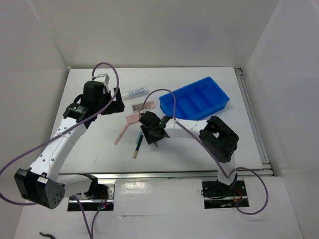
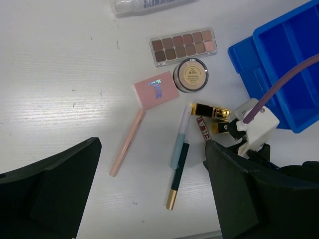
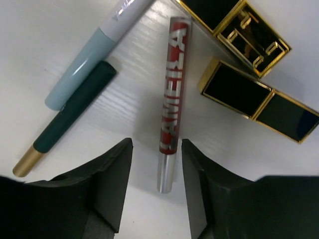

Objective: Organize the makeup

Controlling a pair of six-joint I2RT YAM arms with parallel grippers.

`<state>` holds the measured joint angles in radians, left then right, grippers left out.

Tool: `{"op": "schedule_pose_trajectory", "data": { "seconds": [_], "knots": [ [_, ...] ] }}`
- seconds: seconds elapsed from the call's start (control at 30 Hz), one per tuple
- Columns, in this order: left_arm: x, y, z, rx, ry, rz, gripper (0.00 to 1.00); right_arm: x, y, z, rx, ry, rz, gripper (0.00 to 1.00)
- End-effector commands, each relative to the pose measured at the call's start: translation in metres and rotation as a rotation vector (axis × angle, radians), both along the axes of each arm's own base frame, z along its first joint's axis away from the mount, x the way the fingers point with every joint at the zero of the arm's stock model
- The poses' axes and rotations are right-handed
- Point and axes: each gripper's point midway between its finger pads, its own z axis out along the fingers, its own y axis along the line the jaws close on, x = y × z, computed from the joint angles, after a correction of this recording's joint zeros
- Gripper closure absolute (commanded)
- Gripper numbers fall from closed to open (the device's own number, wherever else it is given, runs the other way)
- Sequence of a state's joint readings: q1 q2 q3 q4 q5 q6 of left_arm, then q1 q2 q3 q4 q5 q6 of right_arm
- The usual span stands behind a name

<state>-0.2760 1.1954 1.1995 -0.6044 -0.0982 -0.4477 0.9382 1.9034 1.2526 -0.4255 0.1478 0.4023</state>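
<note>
The makeup lies in a cluster left of the bin: brown eyeshadow palette (image 2: 183, 46), round beige compact (image 2: 191, 74), pink square pad (image 2: 156, 89), pink stick (image 2: 127, 143), light blue tube (image 2: 181, 136), black-gold pencil (image 2: 178, 174), and two black-gold cases (image 3: 234, 25) (image 3: 259, 102). A red tube with a silver end (image 3: 172, 104) lies among them. My right gripper (image 3: 156, 152) is open and low over the table, one finger on each side of the red tube's silver end, not touching it. My left gripper (image 2: 149, 199) is open and empty, high above the cluster.
The blue plastic bin (image 1: 194, 98) with several compartments stands at the back right, close to the cluster. A clear bottle with a white cap (image 1: 135, 92) lies behind the palette. White walls close in the table's left, back and right sides.
</note>
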Motion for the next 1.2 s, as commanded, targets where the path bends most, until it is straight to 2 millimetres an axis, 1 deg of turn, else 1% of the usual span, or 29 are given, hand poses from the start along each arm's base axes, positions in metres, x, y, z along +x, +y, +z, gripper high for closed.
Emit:
{"op": "schedule_pose_trajectory", "data": {
  "seconds": [0.0,0.13,0.17,0.2,0.23,0.3,0.33,0.37,0.4,0.43,0.5,0.53,0.57,0.6,0.63,0.67,0.7,0.73,0.77,0.8,0.87,0.9,0.93,0.97,1.0,1.03,1.1,1.13,1.17],
  "knots": [
    [0.004,0.003,0.018,0.007,-0.059,0.012,0.0,0.022,0.019,0.01,0.036,-0.084,-0.005,0.5],
    [0.004,0.004,0.018,0.014,-0.06,0.006,0.0,0.021,0.019,0.006,0.028,-0.079,-0.004,0.61],
    [0.004,0.004,0.018,0.014,-0.06,0.006,0.0,0.021,0.019,0.006,0.028,-0.079,-0.004,0.66],
    [0.004,0.004,0.018,0.014,-0.06,0.006,0.0,0.018,0.017,0.005,0.031,-0.069,0.001,0.67],
    [0.004,0.005,0.018,0.02,-0.062,0.014,0.0,0.014,0.012,0.001,0.014,-0.057,0.001,0.67],
    [0.004,0.005,0.018,0.02,-0.062,0.014,0.0,0.014,0.011,0.007,0.025,-0.065,0.001,0.7],
    [0.004,0.005,0.018,0.02,-0.062,0.014,0.0,0.01,0.006,0.003,0.009,-0.053,0.002,0.76],
    [0.004,0.005,0.018,0.02,-0.062,0.014,0.0,0.009,0.005,0.009,0.012,-0.056,0.001,0.79],
    [0.004,0.005,0.018,0.02,-0.062,0.014,0.0,0.007,0.009,0.017,0.025,-0.07,0.018,0.83],
    [0.004,0.005,0.018,0.02,-0.062,0.014,0.0,0.004,0.005,0.018,0.018,-0.065,0.018,0.88],
    [0.004,0.005,0.018,0.02,-0.062,0.014,0.0,-0.001,0.003,0.027,0.014,-0.069,0.038,0.9],
    [0.004,0.005,0.018,0.02,-0.062,0.014,0.0,-0.003,0.007,0.044,0.041,-0.089,0.046,0.9],
    [0.006,0.005,0.02,0.017,-0.07,0.014,0.0,-0.003,0.005,0.051,0.042,-0.099,0.059,0.92],
    [0.006,0.005,0.02,0.017,-0.071,0.014,0.0,-0.002,0.007,0.07,0.071,-0.127,0.067,0.94],
    [0.005,0.003,0.024,0.01,-0.073,0.005,0.0,-0.002,0.006,0.083,0.081,-0.135,0.066,0.94],
    [0.006,0.003,0.025,0.012,-0.066,0.005,0.0,0.001,0.003,0.093,0.074,-0.163,0.061,0.94],
    [0.006,0.0,0.03,0.002,-0.076,-0.004,0.0,0.003,0.0,0.103,0.076,-0.184,0.05,0.94],
    [0.005,0.001,0.032,0.002,-0.074,-0.005,0.0,0.006,-0.003,0.122,0.095,-0.218,0.036,0.94],
    [0.006,-0.001,0.036,-0.006,-0.082,-0.012,0.0,0.009,-0.006,0.134,0.088,-0.245,0.035,0.94],
    [0.007,-0.001,0.04,-0.009,-0.092,-0.012,0.0,0.018,-0.015,0.144,0.069,-0.285,0.006,0.94],
    [0.007,0.001,0.04,0.005,-0.095,-0.009,0.0,0.033,-0.026,0.163,0.065,-0.327,-0.028,0.94],
    [0.007,0.001,0.04,0.005,-0.095,-0.008,0.0,0.043,-0.036,0.164,0.035,-0.349,-0.043,0.94],
    [0.009,0.0,0.037,0.007,-0.086,-0.009,0.0,0.057,-0.048,0.169,0.031,-0.362,-0.079,0.94],
    [0.009,0.0,0.037,0.007,-0.086,-0.009,0.0,0.07,-0.051,0.17,0.023,-0.382,-0.101,0.94],
    [0.011,0.0,0.039,0.007,-0.088,-0.009,0.0,0.08,-0.06,0.167,-0.009,-0.4,-0.109,0.94],
    [0.012,-0.001,0.036,0.009,-0.079,-0.009,0.0,0.096,-0.066,0.165,-0.025,-0.42,-0.136,0.94],
    [0.012,-0.002,0.036,0.004,-0.078,-0.016,0.0,0.11,-0.076,0.158,-0.071,-0.431,-0.151,0.94],
    [0.013,-0.002,0.039,0.002,-0.086,-0.016,0.0,0.12,-0.085,0.152,-0.095,-0.428,-0.162,0.94],
    [0.013,-0.002,0.04,0.002,-0.087,-0.016,0.0,0.126,-0.088,0.143,-0.109,-0.417,-0.173,0.94]
  ]
}}
